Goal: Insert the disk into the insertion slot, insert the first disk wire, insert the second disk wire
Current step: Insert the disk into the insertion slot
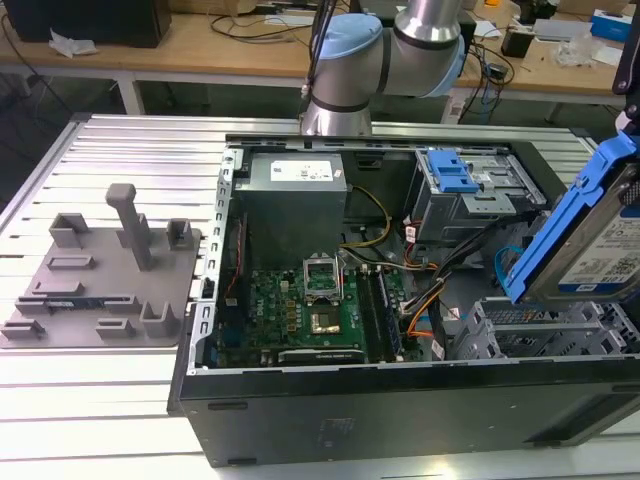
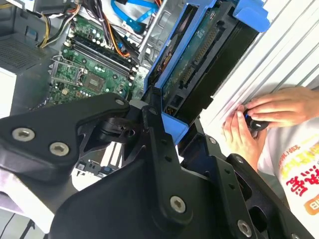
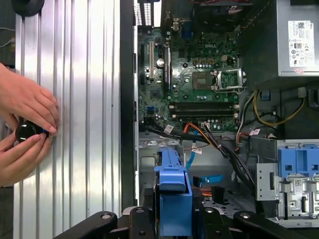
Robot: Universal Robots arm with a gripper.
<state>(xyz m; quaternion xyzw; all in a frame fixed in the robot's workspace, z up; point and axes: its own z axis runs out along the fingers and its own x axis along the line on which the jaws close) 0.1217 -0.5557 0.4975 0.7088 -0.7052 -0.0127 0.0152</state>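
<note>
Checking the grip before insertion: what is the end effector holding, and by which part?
The disk, gripped by the end effector at one end of its blue frame.

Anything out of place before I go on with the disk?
Yes: a person's hands rest on the ribbed table beside the open case, holding a small black object. The disk hangs tilted in the gripper above the insertion slot.

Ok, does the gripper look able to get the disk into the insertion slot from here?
Probably yes. The gripper holds the disk tilted just above the insertion slot, whose open top looks free; the cables lie off to the exterior view's left of it.
</note>
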